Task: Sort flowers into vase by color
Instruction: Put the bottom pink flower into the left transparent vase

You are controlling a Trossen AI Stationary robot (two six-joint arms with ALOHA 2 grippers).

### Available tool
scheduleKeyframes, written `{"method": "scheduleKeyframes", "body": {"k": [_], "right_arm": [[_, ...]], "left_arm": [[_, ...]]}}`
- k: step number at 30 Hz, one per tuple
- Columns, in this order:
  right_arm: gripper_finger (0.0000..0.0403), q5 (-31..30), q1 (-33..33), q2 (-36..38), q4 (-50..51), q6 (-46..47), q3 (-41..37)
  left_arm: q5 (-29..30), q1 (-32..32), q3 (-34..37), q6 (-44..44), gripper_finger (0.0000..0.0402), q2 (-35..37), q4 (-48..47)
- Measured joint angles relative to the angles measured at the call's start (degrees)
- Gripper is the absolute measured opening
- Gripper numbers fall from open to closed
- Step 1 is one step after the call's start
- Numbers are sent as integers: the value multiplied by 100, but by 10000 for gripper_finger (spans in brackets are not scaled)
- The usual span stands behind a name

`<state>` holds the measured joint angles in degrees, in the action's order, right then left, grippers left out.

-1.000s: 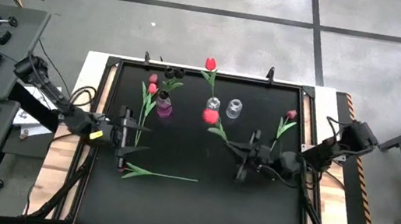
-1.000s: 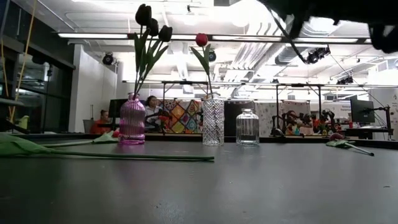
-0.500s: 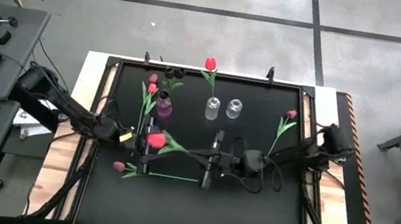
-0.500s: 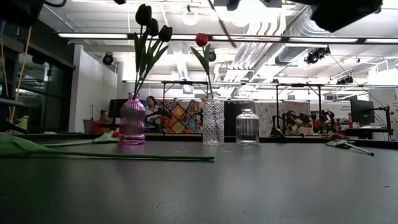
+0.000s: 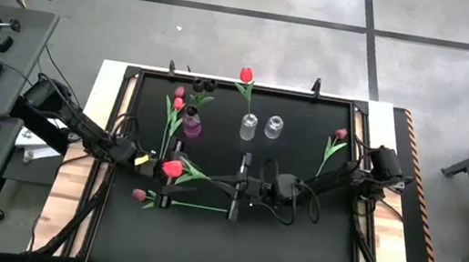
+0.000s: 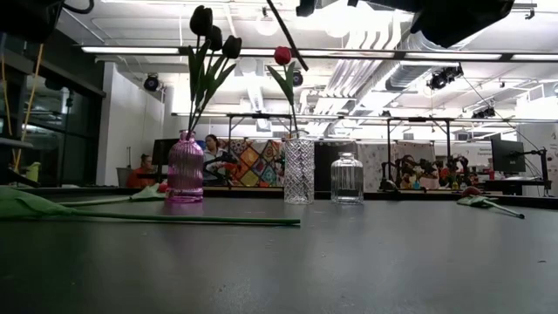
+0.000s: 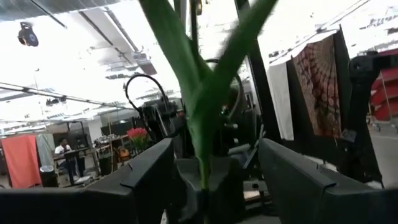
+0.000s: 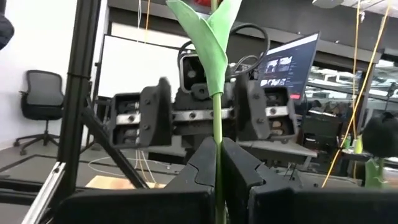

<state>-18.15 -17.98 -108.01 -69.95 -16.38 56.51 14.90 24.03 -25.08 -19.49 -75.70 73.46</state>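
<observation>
A red tulip is lifted above the table's middle, its green stem running level toward the table's right. My right gripper is shut on that stem. My left gripper is open; its fingers stand on either side of the tulip's leaves, and I cannot tell whether they touch. The pink vase holds dark maroon tulips, and one clear vase holds a red tulip. The other clear vase stands empty. Another tulip lies flat on the mat. My right gripper pinches the red tulip's stem near its lower end between its two fingers. The fingers come level from the table's right. The stem runs on past them toward my left gripper, and the flower is lifted clear of the table.
Pink tulips lie left of the pink vase, and one pink tulip lies near the right edge. The three vases stand in a row toward the far edge. The black mat is bare on its near side. People sit in the room behind.
My right gripper has carried the red tulip from near the clear vases toward the table's left. The flower has swung from slanting to level, with its head toward my left gripper. My left gripper has moved a little toward the table's right, and its fingers now flank the leaves.
</observation>
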Motion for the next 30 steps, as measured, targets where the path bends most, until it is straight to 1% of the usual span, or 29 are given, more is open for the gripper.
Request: {"method": "scheduleKeyframes", "body": {"k": [7,13,19,22,28,30], "right_arm": [[0,228,2,-1,39,194,0],[0,255,13,-2,34,292,0],[0,387,136,-35,47,558,0],[0,449,159,-68,34,561,0],[0,461,150,-68,29,542,0],[0,459,151,-68,26,542,0]], "left_arm": [[-113,-45,0,225,225,0,26],[-220,-83,-3,379,225,-5,30],[-236,-83,-210,441,225,-250,29],[-206,-83,-273,438,225,-413,-3],[55,-81,-293,344,224,-417,14],[72,-81,-293,341,218,-411,30]]}}
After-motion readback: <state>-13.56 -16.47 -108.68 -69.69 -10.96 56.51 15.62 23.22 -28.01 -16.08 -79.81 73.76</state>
